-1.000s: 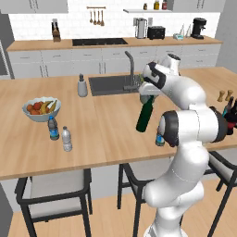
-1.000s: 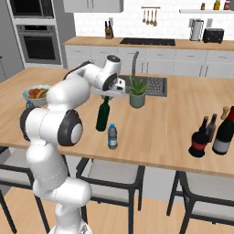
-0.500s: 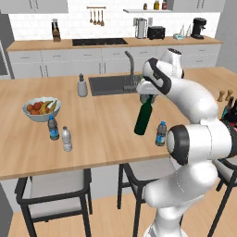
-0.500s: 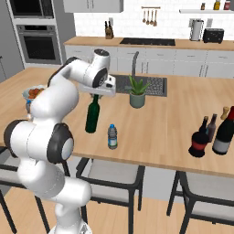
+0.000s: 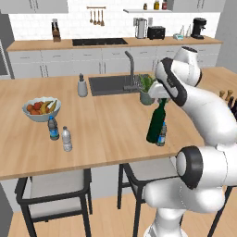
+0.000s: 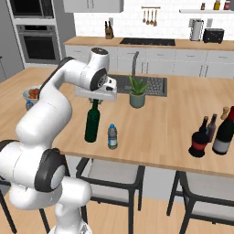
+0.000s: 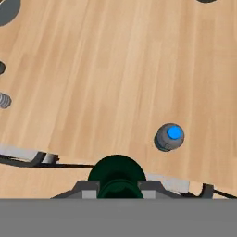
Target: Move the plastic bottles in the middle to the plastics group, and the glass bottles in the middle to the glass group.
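Wooden bench (image 5: 106, 125) with a sink (image 5: 113, 84); fruit bowl (image 5: 41, 109) holds fruit. Claw (image 6: 95, 100) is clamped on the green bottle (image 6: 92, 122).

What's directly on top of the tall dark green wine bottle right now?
The gripper sits over the neck of the tall dark green wine bottle, which is held in the air above the wooden counter. The hand covers the bottle's top, which is held between the fingers.
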Motion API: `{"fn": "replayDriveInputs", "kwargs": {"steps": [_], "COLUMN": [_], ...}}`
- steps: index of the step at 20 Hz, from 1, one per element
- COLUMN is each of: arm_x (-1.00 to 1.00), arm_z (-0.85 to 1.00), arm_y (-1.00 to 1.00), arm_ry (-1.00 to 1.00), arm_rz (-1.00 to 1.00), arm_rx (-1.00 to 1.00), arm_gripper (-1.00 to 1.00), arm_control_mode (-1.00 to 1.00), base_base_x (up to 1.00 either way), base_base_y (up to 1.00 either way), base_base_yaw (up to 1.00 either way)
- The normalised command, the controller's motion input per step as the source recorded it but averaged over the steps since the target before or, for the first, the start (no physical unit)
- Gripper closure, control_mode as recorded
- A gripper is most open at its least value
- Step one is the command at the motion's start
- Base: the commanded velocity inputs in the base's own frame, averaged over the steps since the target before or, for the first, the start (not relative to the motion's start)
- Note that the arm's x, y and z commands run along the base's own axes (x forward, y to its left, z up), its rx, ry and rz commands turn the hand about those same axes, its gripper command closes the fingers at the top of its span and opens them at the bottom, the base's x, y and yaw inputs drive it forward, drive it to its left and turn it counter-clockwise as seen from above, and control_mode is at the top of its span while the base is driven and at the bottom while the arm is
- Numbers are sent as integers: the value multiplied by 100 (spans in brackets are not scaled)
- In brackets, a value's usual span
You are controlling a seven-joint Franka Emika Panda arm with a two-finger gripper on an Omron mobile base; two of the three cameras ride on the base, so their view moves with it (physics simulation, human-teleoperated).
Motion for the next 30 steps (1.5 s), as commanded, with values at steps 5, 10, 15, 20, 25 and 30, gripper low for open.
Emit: {"fn": "replayDriveInputs", "kwargs": {"steps": [5, 10, 15, 20, 25, 30], "arm_x": [-27, 1, 27, 26, 3, 5], "arm_z": [2, 0, 0, -4, -14, -12], "arm_y": [-72, -81, -84, -89, -82, -64], "arm_ry": [7, 6, 3, 0, -8, -6], "arm_rz": [-7, -14, -14, -13, -10, -13], "arm_rx": [-14, -16, -10, -2, 0, -1], "arm_gripper": [100, 100, 100, 100, 100, 100], "arm_control_mode": [-100, -100, -100, -100, -100, -100], "base_base_x": [0, 0, 0, 0, 0, 0], "base_base_y": [0, 0, 0, 0, 0, 0], "base_base_yaw": [0, 0, 0, 0, 0, 0]}}
